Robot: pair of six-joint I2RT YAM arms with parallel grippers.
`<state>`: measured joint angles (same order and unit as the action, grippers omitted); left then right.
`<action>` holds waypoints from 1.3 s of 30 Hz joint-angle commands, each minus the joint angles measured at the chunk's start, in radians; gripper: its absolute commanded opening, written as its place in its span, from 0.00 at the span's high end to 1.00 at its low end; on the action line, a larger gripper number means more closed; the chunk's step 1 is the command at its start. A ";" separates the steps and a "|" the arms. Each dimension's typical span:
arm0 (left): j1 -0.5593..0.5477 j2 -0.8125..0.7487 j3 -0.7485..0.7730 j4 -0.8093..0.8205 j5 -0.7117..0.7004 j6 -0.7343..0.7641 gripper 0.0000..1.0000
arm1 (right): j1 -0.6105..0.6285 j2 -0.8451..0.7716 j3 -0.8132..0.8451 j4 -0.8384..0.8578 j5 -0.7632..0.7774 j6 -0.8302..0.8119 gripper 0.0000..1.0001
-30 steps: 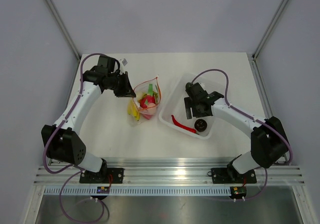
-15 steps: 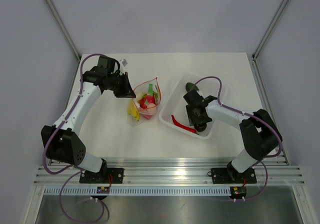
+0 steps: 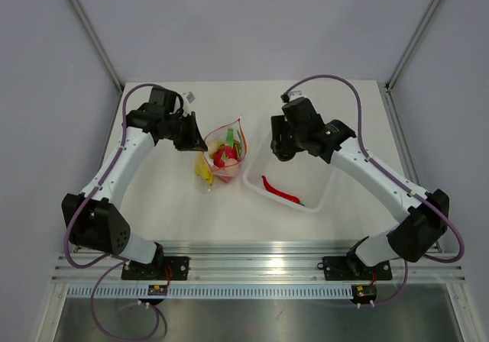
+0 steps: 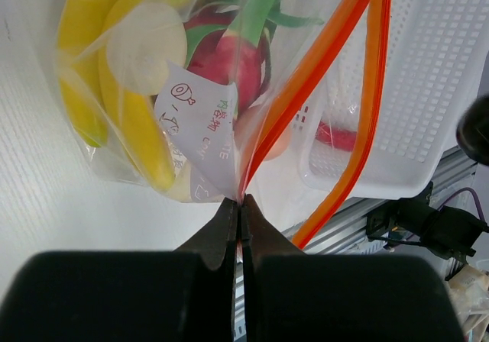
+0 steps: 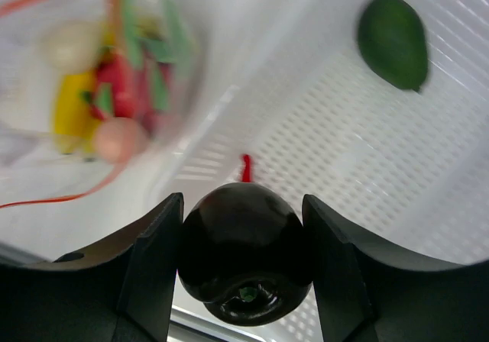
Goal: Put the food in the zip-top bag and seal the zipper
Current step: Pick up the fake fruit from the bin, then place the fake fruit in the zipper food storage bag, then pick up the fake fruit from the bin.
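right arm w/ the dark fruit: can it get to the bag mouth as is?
Probably yes. The left end effector pinches the zip-top bag by its rim and the zipper strips stand apart. The right end effector, holding the dark round fruit, hangs beside it with nothing between.

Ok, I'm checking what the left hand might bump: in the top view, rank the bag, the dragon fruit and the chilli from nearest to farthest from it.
1. Bag: its edge is pinched in the left hand.
2. Dragon fruit: inside the bag, just past the hand.
3. Chilli: in the tray, beyond the bag.
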<state>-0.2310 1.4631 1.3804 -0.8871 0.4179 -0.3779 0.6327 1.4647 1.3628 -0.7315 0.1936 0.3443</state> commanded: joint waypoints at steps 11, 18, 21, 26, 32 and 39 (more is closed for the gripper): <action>-0.005 -0.060 -0.001 0.014 0.001 0.007 1.00 | 0.222 0.363 0.470 0.053 -0.106 0.050 0.56; -0.005 -0.052 -0.015 0.030 0.019 0.007 1.00 | 0.226 0.413 0.544 0.053 -0.135 0.003 0.01; -0.005 -0.046 -0.017 0.034 0.021 0.008 1.00 | 0.217 0.367 0.507 0.072 -0.048 -0.011 0.01; -0.005 -0.035 -0.014 0.039 0.025 0.008 1.00 | 0.101 0.277 0.406 0.119 -0.017 0.007 0.26; -0.005 -0.032 0.002 0.034 0.032 0.016 1.00 | -0.033 0.296 0.312 0.094 0.127 -0.063 0.65; -0.005 -0.040 0.025 0.017 0.024 0.025 1.00 | -0.126 0.425 0.297 0.076 0.191 -0.312 0.08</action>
<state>-0.2333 1.4460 1.3666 -0.8829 0.4221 -0.3702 0.5114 1.8324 1.6615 -0.6506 0.3309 0.1852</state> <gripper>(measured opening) 0.005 0.861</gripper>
